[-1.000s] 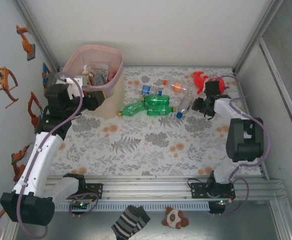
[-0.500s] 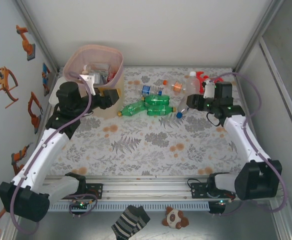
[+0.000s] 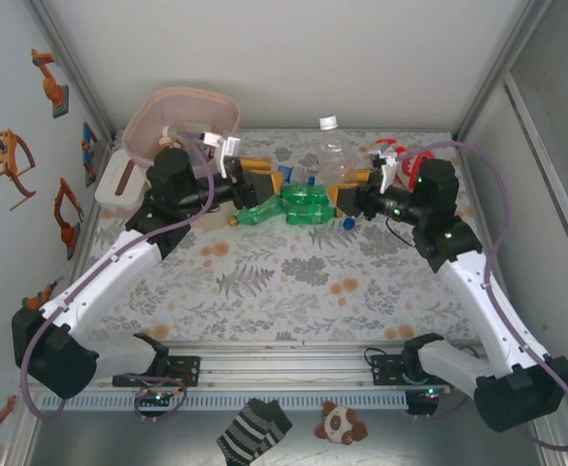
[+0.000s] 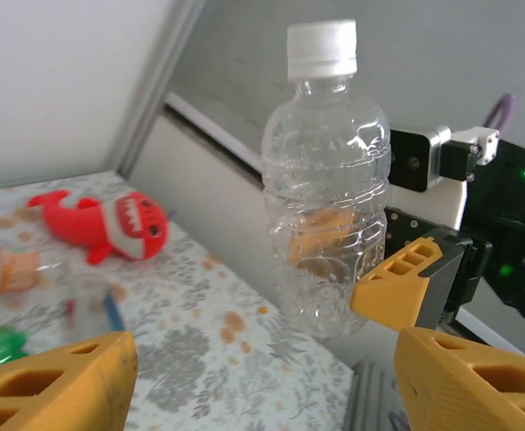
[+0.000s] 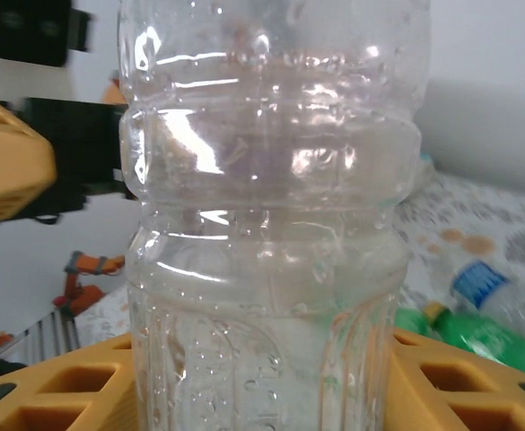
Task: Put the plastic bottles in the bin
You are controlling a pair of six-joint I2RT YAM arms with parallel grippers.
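Clear bottles [image 3: 335,160]: 4, one upright in right gripper [image 3: 348,197]; bin [image 3: 186,94]: 1.

Floral tablecloth [image 3: 284,291], plain white back wall [image 3: 293,58], aluminium corner posts [image 3: 73,73].

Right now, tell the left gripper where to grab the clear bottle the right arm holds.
Grip the clear bottle at its upper body, just below the white cap, coming in level from where the left gripper waits: it stands upright and the right gripper clamps its lower part.

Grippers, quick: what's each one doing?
Left gripper: open, empty.
Right gripper: closed on the clear white-capped bottle.
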